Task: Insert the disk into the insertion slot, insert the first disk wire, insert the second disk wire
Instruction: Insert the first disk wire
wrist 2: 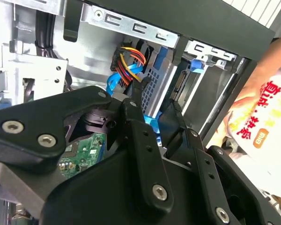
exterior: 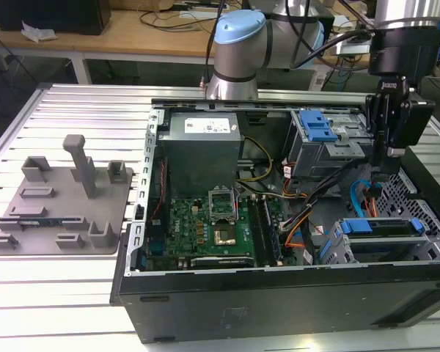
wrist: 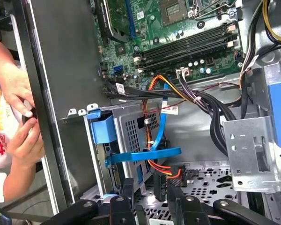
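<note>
Arm [exterior: 238, 44] bent over open computer case [exterior: 227, 308]. Gripper [exterior: 391, 161] points down at 3 o'clock of case, fingers [wrist: 127, 190] partly closed. Disk [exterior: 381, 226] lies in insertion slot [exterior: 337, 253], 6 o'clock of gripper. Orange-red wire bundle [wrist: 166, 168] and blue cable [wrist: 161, 117] crowd fingertips. Taller cage [exterior: 319, 139] at gripper's 9 o'clock.
</note>
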Controlling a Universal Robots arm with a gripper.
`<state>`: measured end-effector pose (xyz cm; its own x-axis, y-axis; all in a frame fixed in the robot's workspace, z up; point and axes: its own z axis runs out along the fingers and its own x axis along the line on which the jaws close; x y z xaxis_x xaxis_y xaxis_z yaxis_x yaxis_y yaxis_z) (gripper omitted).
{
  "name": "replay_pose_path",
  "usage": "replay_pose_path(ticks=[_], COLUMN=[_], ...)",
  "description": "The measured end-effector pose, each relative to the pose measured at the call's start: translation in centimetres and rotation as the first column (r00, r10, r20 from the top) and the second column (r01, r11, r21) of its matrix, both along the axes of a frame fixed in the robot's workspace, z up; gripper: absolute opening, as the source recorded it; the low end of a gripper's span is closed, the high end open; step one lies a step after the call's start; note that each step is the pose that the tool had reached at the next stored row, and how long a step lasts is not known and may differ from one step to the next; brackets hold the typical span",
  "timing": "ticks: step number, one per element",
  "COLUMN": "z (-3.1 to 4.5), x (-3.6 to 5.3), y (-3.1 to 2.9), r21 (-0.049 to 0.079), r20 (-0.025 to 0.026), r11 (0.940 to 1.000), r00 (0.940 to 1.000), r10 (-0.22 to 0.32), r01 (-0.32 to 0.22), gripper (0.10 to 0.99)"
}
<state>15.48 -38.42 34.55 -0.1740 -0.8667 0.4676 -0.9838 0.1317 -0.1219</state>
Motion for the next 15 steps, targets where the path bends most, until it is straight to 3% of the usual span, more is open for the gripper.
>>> replay_pose_path(ticks=[7,8,15], z=[-0.60,-0.77,-1.24], x=[0.05,0.06,0.45], y=[0.77,1.00,1.00], r21=[-0.014,-0.018,-0.029], r20=[-0.0032,-0.0051,-0.0220], r11=[0.9998,0.9997,0.9994], r00=[0.9999,0.9999,0.9996], r10=[0.016,0.016,0.017], r01=[-0.016,-0.016,-0.017], gripper=[0.416,0.416,0.416])
